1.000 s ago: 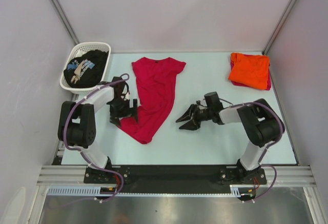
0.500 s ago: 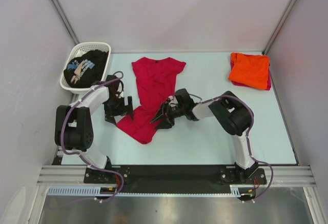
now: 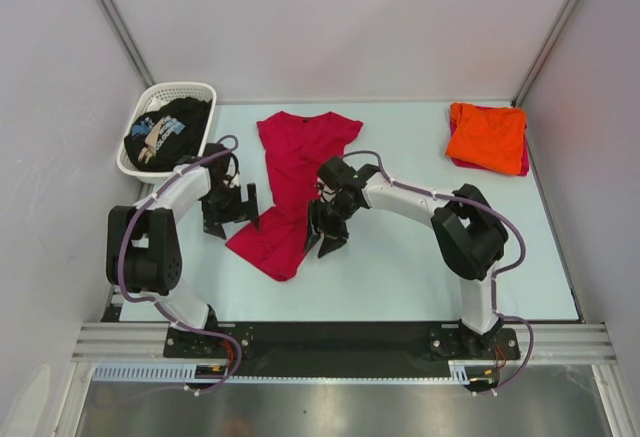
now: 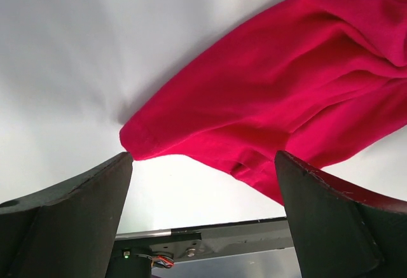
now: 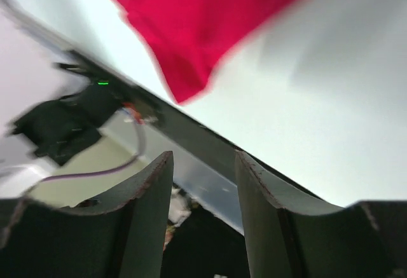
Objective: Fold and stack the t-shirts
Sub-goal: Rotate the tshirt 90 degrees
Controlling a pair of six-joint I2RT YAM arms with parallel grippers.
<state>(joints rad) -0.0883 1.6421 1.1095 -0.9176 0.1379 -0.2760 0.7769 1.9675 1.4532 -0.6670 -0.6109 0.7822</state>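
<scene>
A crimson-red t-shirt (image 3: 298, 182) lies unfolded mid-table, collar at the far end. My left gripper (image 3: 236, 217) stands open just left of its lower edge. In the left wrist view the red cloth (image 4: 286, 106) fills the space ahead of the wide-apart fingers (image 4: 70, 221), and nothing is between them. My right gripper (image 3: 325, 232) is open at the shirt's lower right edge. Its blurred wrist view shows a red corner (image 5: 197, 23) beyond the empty jaws. An orange t-shirt (image 3: 487, 135) sits folded at the back right. The black printed t-shirt (image 3: 168, 131) is bundled in the basket.
The white lattice basket (image 3: 205, 90) stands at the back left corner. A strip of red-pink cloth (image 3: 523, 160) shows under the orange shirt. Grey walls close in the table on three sides. The black base rail (image 3: 340, 337) runs along the near edge.
My right arm has swung left across the table, from the right of the middle to the red shirt's lower right edge. The left gripper has shifted slightly left and stays open.
</scene>
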